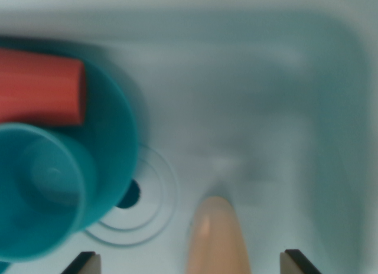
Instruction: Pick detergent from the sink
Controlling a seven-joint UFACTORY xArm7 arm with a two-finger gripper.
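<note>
A pale peach detergent bottle rises from the bottom edge of the wrist view, its rounded top pointing into the sink. My gripper is open, with one fingertip low on the wrist view's left and the other low on its right. The bottle stands between the fingers, nearer the right one, with a gap on each side. The picture is blurred.
On the wrist view's left a teal cup and a red cylinder rest on a teal plate. The drain with its ringed rim lies just right of the plate. The sink's pale walls close in at the top and right.
</note>
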